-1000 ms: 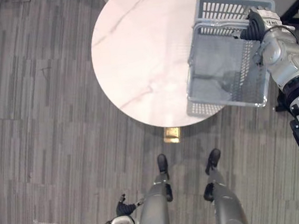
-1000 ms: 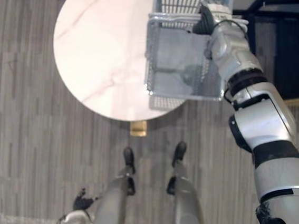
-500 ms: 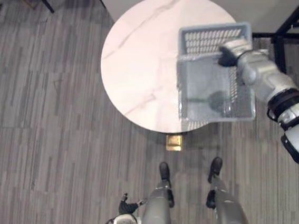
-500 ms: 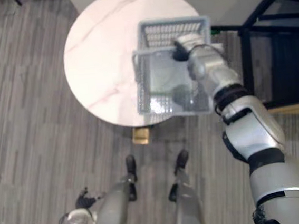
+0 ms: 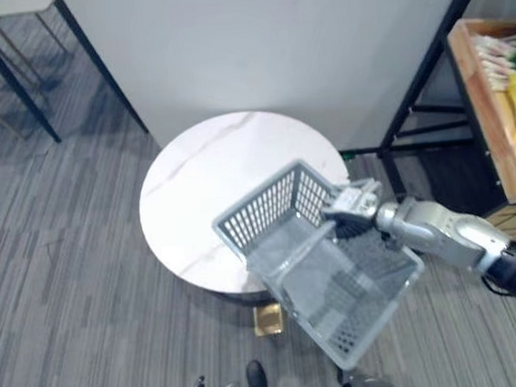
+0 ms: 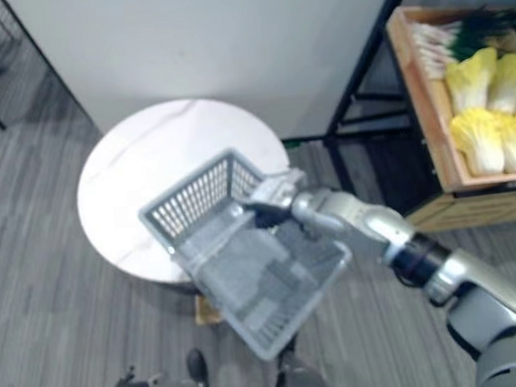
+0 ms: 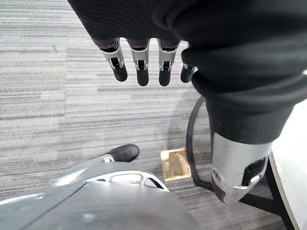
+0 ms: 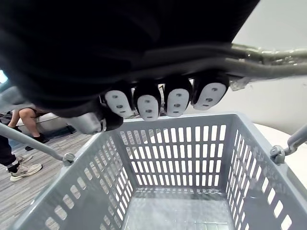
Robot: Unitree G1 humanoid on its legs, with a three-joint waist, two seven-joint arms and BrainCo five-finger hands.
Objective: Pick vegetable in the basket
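My right hand is shut on the handle of a grey plastic mesh basket and holds it tilted in the air in front of a round white table. In the right wrist view the fingers curl over the handle bar, and the basket below them is empty. Vegetables lie in a wooden crate at the right: pale yellow cabbages and green onions. My left hand hangs low at my side over the floor, fingers straight and holding nothing.
A black metal rack carries the crate, to the right of the table. A white wall rises behind the table. Dark legs of another table stand at the far left. A person's legs show beyond the basket.
The camera has swung up, so the wall, rack and crate now show. My right hand has lifted the basket off the table's right side and holds it tilted, nearer to me.
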